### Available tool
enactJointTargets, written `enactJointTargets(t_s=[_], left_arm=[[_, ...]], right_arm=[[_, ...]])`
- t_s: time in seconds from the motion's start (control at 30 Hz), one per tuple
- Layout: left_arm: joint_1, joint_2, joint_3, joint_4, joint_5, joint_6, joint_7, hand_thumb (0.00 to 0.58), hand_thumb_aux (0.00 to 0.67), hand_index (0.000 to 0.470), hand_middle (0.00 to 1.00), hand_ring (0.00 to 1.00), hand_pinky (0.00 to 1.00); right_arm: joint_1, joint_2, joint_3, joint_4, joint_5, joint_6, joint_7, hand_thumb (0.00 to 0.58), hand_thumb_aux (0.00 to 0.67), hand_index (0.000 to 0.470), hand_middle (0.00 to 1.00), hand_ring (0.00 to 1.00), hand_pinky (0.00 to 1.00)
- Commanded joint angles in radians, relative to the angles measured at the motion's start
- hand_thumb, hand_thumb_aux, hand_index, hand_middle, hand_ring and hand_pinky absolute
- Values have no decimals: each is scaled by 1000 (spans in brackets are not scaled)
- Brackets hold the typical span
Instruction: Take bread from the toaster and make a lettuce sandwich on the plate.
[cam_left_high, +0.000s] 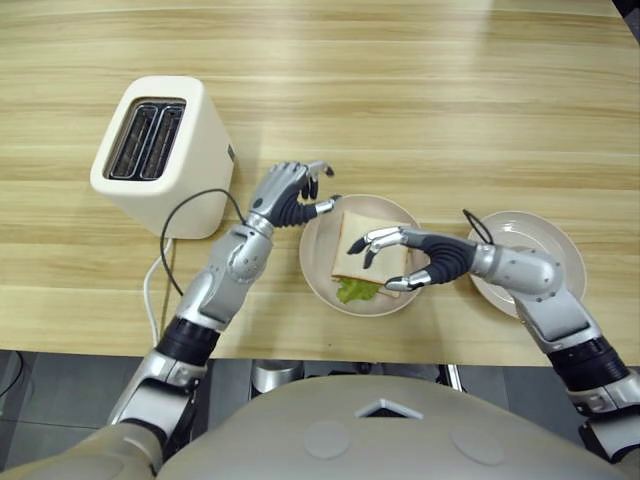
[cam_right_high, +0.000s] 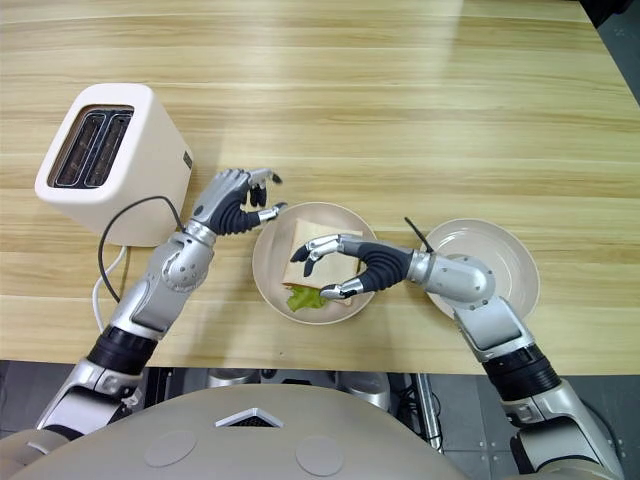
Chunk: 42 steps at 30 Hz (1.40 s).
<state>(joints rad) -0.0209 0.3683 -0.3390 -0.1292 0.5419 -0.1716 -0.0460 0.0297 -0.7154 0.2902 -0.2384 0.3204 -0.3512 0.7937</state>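
A cream toaster stands at the left, its two slots dark with no bread showing. A beige plate in the middle holds a bread slice lying over a green lettuce leaf that sticks out at the near edge. My left hand hovers at the plate's far-left rim, fingers curled and holding nothing. My right hand is over the bread from the right, fingers spread and arched above the slice, with nothing grasped.
A second, empty beige plate sits at the right, partly under my right forearm. The toaster's white cord runs down to the table's near edge. Bare wooden tabletop stretches across the far side.
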Motion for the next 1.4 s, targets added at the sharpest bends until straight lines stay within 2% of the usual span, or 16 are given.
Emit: enactJointTargets(t_s=[0.03,0.2,0.3,0.4,0.53,0.63,0.73,0.87,1.13,1.4], left_arm=[[131,87,23,-226,-303,-31,-233,580,670,460,1000,1000,1000],[251,195,40,-364,-639,22,-469,580,670,460,1000,1000,1000],[325,283,28,-373,-766,52,-618,580,670,460,1000,1000,1000],[345,343,-13,-317,-722,57,-704,580,670,460,1000,1000,1000],[313,383,-106,-194,-503,19,-735,580,670,460,1000,1000,1000],[245,376,-160,-93,-280,1,-679,580,670,460,1000,1000,1000],[148,339,-219,37,1,-14,-532,580,670,460,1000,1000,1000],[83,256,-268,133,185,-6,-379,580,670,460,1000,1000,1000],[-5,122,-232,244,259,23,-197,580,670,460,1000,1000,1000],[-197,19,-170,538,220,82,-70,580,670,460,1000,1000,1000]], right_arm=[[53,-24,-66,-107,296,179,103,580,670,460,1000,1000,1000],[131,-64,-133,-94,466,331,243,580,670,460,1000,1000,1000],[203,-125,-124,-53,399,358,346,580,670,460,1000,1000,1000],[243,-162,-67,-6,203,306,368,580,670,460,1000,1000,1000],[233,-161,26,89,-105,198,319,580,670,460,1000,1000,1000],[199,-121,58,164,-263,124,245,580,670,460,1000,1000,1000],[125,-67,73,240,-457,52,101,580,670,460,1000,1000,1000],[54,-28,98,311,-608,-49,-7,580,670,460,1000,1000,1000],[-154,82,152,534,-787,-163,-171,580,670,460,1000,1000,1000],[-513,243,177,1049,-815,-242,-272,580,670,460,1000,1000,1000]])
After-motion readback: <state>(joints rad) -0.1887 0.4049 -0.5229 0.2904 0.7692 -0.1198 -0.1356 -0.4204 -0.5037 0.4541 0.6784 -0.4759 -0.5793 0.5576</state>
